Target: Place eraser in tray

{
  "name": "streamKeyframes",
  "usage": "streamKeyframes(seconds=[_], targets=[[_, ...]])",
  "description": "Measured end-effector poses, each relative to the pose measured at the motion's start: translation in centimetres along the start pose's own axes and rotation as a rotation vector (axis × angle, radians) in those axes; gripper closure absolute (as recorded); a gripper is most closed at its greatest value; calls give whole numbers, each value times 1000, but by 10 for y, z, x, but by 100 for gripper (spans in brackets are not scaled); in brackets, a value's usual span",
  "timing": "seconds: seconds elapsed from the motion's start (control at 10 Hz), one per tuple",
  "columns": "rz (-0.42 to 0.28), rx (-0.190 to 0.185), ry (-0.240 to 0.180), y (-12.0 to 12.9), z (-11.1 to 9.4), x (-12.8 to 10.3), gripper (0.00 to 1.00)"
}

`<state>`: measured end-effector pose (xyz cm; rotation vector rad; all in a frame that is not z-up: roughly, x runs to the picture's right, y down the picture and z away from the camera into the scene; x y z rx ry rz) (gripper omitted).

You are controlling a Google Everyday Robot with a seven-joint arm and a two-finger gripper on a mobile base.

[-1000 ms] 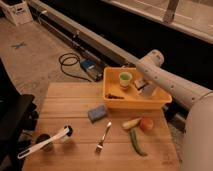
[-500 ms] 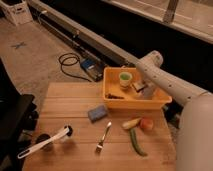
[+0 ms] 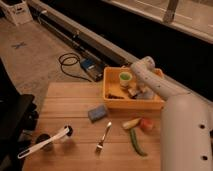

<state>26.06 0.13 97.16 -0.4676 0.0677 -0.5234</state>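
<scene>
The yellow tray [image 3: 131, 104] stands at the back right of the wooden table [image 3: 65, 105]. My gripper [image 3: 134, 92] reaches down into the tray from the right, next to a green cup [image 3: 125, 77] that stands inside. A small dark flat thing [image 3: 114, 95] lies in the tray's left part, just left of the gripper; it may be the eraser. A blue-grey block [image 3: 97, 113] lies on the table in front of the tray, apart from the gripper. I cannot make out anything held in the gripper.
A fork [image 3: 103, 136], a green pod [image 3: 136, 141], a red item [image 3: 146, 123] and a pale yellow item [image 3: 131, 123] lie on the table in front of the tray. A white-handled brush [image 3: 42, 142] lies front left. A black chair [image 3: 12, 115] stands to the left.
My arm has shifted slightly left and lower over the tray. The blue-grey block and the other table items have not moved.
</scene>
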Motion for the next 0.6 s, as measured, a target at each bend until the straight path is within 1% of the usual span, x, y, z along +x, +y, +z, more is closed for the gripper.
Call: streamKeyframes(seconds=[0.1,0.2,0.3,0.4,0.6], targets=[[1,3,-16,0,2,-1,24],[8,18,-35,-1,2,-1,20],[17,31,-45,1,1,1,20],[22,36,-44,3,0,4,20],[20,37,-49,0,0,1,20]])
